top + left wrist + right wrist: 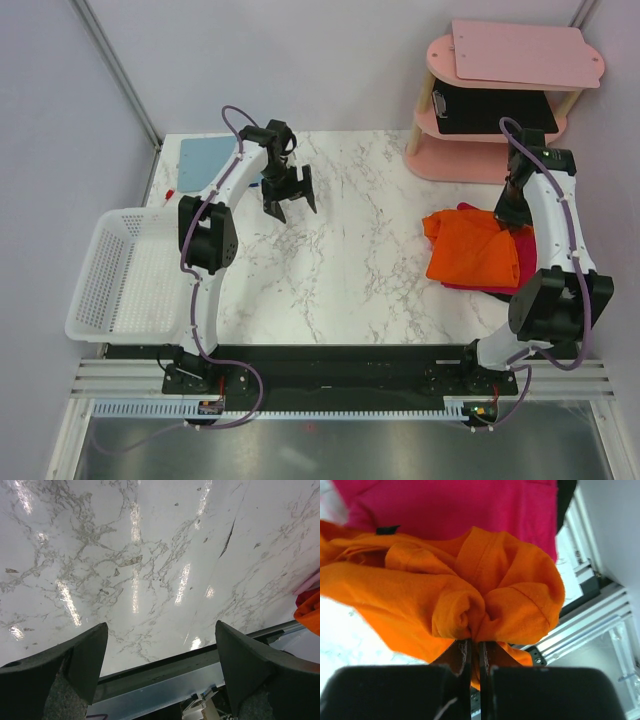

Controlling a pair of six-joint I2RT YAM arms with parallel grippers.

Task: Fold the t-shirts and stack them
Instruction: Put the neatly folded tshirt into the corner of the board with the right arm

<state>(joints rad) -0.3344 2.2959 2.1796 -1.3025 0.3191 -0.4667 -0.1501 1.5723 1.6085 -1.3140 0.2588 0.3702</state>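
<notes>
T-shirts, at least three on site, and I see the orange and magenta ones roughly folded. The orange t-shirt [468, 255] lies roughly folded at the right side of the marble table [350, 290]. It sits on top of the magenta t-shirt [525, 258], which shows in the overhead view only as a border along its far, right and near edges. The pile is near the pink shelf unit [470, 165].

Right gripper [474, 652]: the jaws are pinched almost together with a bunched fold of orange cloth clamped between them. My wrist view shows the fabric gathered into a wad at the fingertips, with the magenta cloth lying flatter beyond it. I judge the hold secure, but it is taken on a wad and not on a clean hem or corner.

Left gripper [160, 645]: the jaws are spread wide with nothing between them. It hangs over the marble left of the table's centre, well apart from the shirts. Only a sliver of orange enters the right edge of its view.

Progress: I rate the task as well under way. No shirt is spread flat, but folds are made and a stack exists. Outstanding items:
- Lay the orange shirt flat on the magenta one.

Also noted are a white basket [85, 300] at the left edge and a light-blue clipboard [205, 160] at the far-left corner.
</notes>
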